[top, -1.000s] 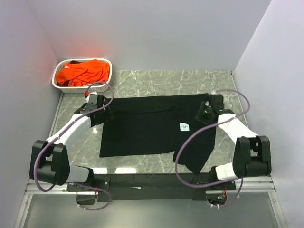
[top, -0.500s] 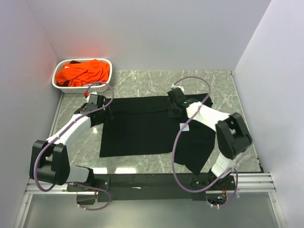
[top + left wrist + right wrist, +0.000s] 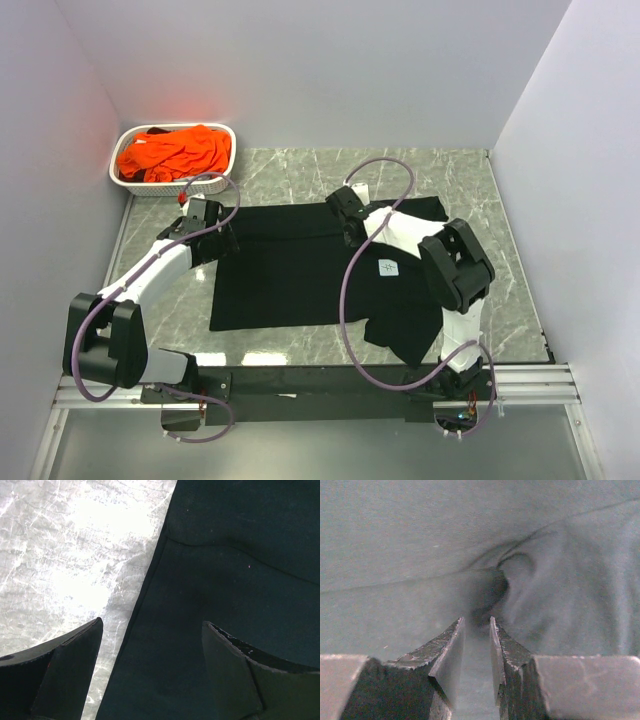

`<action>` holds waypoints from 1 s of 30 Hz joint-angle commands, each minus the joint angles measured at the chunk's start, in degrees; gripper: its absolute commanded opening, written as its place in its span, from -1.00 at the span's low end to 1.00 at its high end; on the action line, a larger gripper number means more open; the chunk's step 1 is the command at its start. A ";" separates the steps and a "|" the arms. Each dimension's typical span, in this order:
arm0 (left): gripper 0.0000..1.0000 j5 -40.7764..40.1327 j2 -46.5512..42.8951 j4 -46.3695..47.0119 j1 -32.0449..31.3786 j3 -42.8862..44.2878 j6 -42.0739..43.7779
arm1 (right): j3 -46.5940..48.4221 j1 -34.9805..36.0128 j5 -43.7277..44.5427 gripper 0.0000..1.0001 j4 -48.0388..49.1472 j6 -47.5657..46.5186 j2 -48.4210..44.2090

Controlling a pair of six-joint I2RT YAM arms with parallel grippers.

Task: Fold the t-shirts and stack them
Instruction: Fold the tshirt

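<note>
Black t-shirt (image 3: 290,275): spread flat mid-table, one sleeve trailing toward the near edge.
Left gripper (image 3: 150,625): fingers spread wide, straddling the shirt's left edge, holding nothing.
Right gripper (image 3: 476,622): part open just above a pucker of cloth by the far edge.
Orange t-shirts (image 3: 175,152): heaped in the basket (image 3: 122,180) in the far left corner.
Table (image 3: 300,172): bare marble far and right of the shirt.

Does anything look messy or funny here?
Yes. The black shirt is not lying neatly: its near right corner sticks out crookedly, and the cloth is bunched into a pucker at the right gripper. The orange shirts are just heaped in the basket.
</note>
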 commanded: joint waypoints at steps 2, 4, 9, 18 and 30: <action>0.71 0.09 0.22 0.55 -0.12 1.81 0.85 | 2.50 0.76 6.21 -0.32 -2.83 1.98 1.26; 0.71 0.17 0.22 0.64 -0.12 1.90 0.85 | 2.15 0.77 6.56 -0.33 -2.74 2.24 1.35; 0.71 0.26 0.31 0.64 -0.12 1.90 0.94 | 2.32 0.85 7.09 -0.34 -2.83 1.80 2.75; 0.71 0.26 0.40 0.64 -0.12 1.81 0.94 | 2.94 0.85 5.33 -0.39 -1.52 0.92 4.07; 0.71 0.17 0.40 0.46 -0.12 1.90 0.94 | 0.92 0.85 5.33 -1.00 -1.69 -2.15 0.21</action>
